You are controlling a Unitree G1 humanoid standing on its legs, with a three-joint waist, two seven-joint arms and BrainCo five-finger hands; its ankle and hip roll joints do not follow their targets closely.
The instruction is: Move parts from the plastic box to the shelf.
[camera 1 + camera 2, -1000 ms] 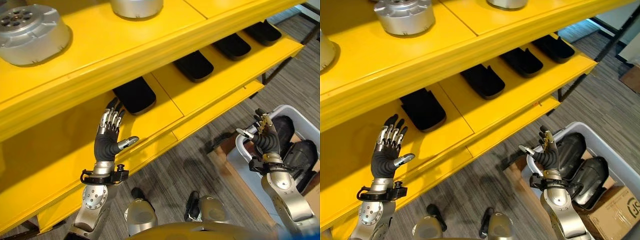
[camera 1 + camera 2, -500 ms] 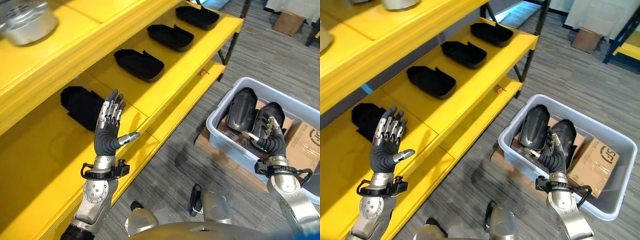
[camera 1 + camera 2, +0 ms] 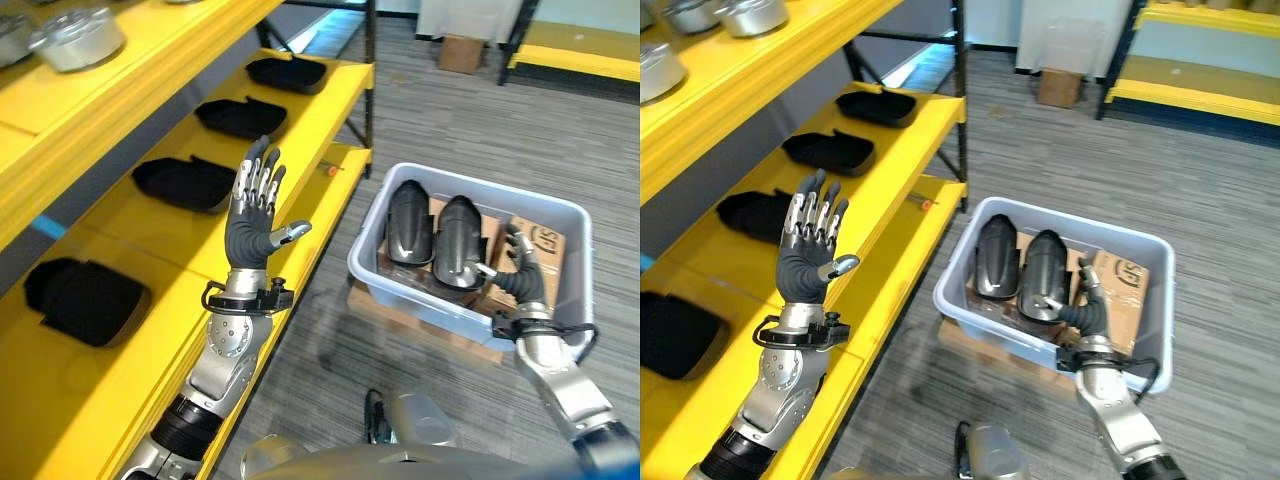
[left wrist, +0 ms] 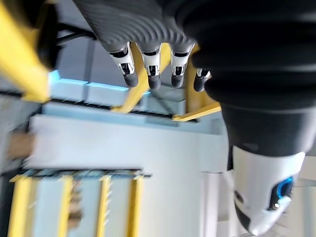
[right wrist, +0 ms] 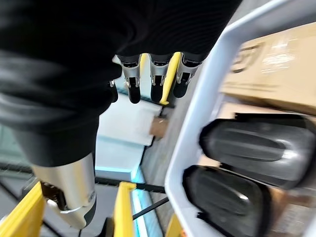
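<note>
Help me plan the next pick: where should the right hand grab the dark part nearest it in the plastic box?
Probably from above, across the middle of the dark part. It lies lengthwise, domed side up, close beside its twin, so the flank facing the cardboard box is freer. The right hand hovers open over that side of the plastic box.

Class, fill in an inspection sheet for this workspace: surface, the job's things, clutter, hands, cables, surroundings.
Surface: yellow shelf, black parts in a row on its middle level; grey floor.
Job's things: grey plastic box on the floor with two black parts lying inside.
Clutter: cardboard box inside the plastic box.
Hands: left hand raised, fingers straight, empty; right hand open over the box, holding nothing.
Cables: a black one looping out from the right wrist.
Surroundings: silver round parts on the top level; another yellow rack beyond.
</note>
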